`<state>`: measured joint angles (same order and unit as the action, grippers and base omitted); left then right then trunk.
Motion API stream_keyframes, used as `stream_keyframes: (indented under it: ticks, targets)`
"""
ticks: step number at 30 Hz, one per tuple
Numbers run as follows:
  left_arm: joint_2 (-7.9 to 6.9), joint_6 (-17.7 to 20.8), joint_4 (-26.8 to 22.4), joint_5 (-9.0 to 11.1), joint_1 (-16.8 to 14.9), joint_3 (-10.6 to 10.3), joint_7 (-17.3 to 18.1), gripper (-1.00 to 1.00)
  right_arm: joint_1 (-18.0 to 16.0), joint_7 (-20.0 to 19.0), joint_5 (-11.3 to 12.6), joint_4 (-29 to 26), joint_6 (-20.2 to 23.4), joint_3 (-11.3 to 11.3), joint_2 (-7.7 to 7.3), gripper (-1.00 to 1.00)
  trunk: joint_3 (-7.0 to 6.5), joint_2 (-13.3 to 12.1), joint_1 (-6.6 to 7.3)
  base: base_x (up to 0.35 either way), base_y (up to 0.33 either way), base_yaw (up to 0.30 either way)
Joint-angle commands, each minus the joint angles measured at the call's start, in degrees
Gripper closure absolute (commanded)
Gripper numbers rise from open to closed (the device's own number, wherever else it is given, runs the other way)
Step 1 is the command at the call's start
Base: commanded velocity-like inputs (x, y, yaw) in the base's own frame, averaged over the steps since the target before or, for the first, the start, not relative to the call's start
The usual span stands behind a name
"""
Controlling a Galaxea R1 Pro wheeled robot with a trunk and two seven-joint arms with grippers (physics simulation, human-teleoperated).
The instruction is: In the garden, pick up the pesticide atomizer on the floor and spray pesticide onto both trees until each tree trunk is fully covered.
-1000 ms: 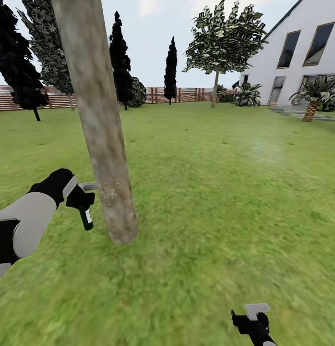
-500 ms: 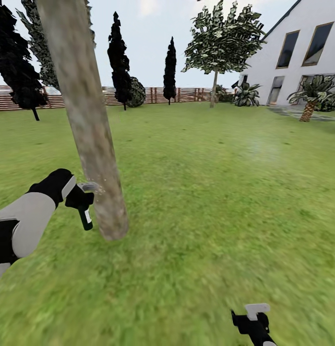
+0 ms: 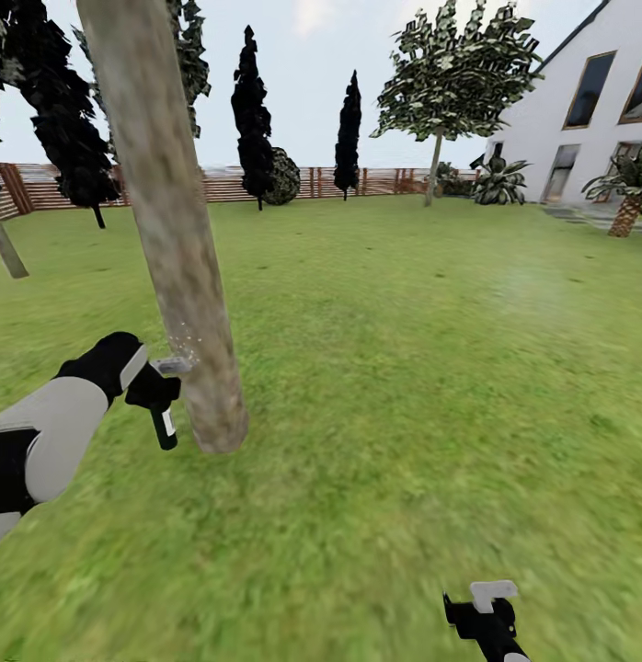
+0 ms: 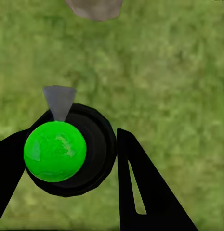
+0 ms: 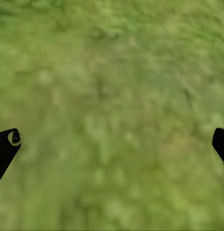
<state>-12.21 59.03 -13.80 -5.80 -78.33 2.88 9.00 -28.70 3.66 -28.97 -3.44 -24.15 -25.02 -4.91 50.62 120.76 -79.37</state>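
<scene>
Gripping the pesticide atomizer [image 3: 162, 416] at left of frame, the left gripper [image 3: 152, 392] aimed it at the near tree trunk [image 3: 178, 248]; spray confined low risked patchy coverage. The right gripper [image 3: 487, 614] hung with fingers apart.

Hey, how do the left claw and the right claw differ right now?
The left claw is shut on the pesticide atomizer, nozzle at the tree trunk; the right claw holds nothing, its fingers spread wide. The left claw is raised beside the trunk; the right claw sits low, near the robot, over bare grass. Both are black and point down at the lawn.
</scene>
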Motion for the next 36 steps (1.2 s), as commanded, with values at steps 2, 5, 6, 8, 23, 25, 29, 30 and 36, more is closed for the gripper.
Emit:
stream_keyframes:
  ticks: [2, 5, 6, 8, 23, 25, 29, 30, 36]
  targets:
    - [0.11, 0.2, -0.2, -0.6, 0.2, 0.3, 0.4, 1.0, 0.0, 0.3, -0.6, 0.1, -0.2, -0.3, 0.0, -1.0, 0.05, 0.0, -0.01, 0.169, -0.243, 0.276]
    - [0.16, 0.2, -0.7, -0.7, 0.3, 0.5, 0.4, 1.0, 0.0, 0.3, -0.6, 0.1, -0.2, -0.3, -0.01, -1.0, 0.05, 0.0, -0.01, 0.179, -0.236, 0.214]
    - [0.16, 0.2, -0.8, -0.8, 0.3, 0.5, 0.4, 1.0, 0.0, 0.3, -0.6, 0.0, -0.2, -0.3, -0.01, -1.0, 0.05, 0.0, -0.01, 0.169, -0.236, 0.053]
    - [0.17, 0.2, -0.8, -0.9, 0.3, 0.5, 0.4, 1.0, 0.0, 0.3, -0.6, 0.0, -0.2, -0.3, -0.01, -1.0, 0.05, 0.0, -0.01, 0.11, -0.252, 0.02]
    - [0.08, 0.2, -0.8, -0.9, 0.3, 0.5, 0.4, 1.0, 0.0, 0.3, -0.6, 0.0, -0.3, -0.3, -0.1, -1.0, 0.05, 0.0, -0.01, 0.006, -0.271, 0.001]
    - [-0.02, 0.2, -0.8, -0.9, 0.3, 0.5, 0.4, 1.0, 0.0, 0.3, -0.6, 0.0, -0.3, -0.4, -0.1, -1.0, 0.05, 0.0, -0.01, 0.0, -0.272, 0.0]
    - [-0.23, 0.2, -0.7, -0.9, 0.3, 0.5, 0.4, 1.0, 0.0, 0.3, -0.6, 0.1, -0.2, -0.3, -0.06, -1.0, 0.05, 0.0, -0.01, 0.0, -0.272, 0.0]
    - [-0.29, 0.2, -0.7, -0.9, 0.3, 0.5, 0.4, 1.0, 0.0, 0.3, -0.6, 0.1, -0.3, -0.3, -0.03, -1.0, 0.05, 0.0, -0.01, 0.0, -0.272, 0.0]
    - [-0.53, 0.2, -0.5, -1.0, 0.3, 0.5, 0.4, 1.0, 0.0, 0.3, -0.6, 0.1, -0.2, -0.3, -0.01, -1.0, 0.05, 0.0, -0.01, 0.0, -0.272, 0.108]
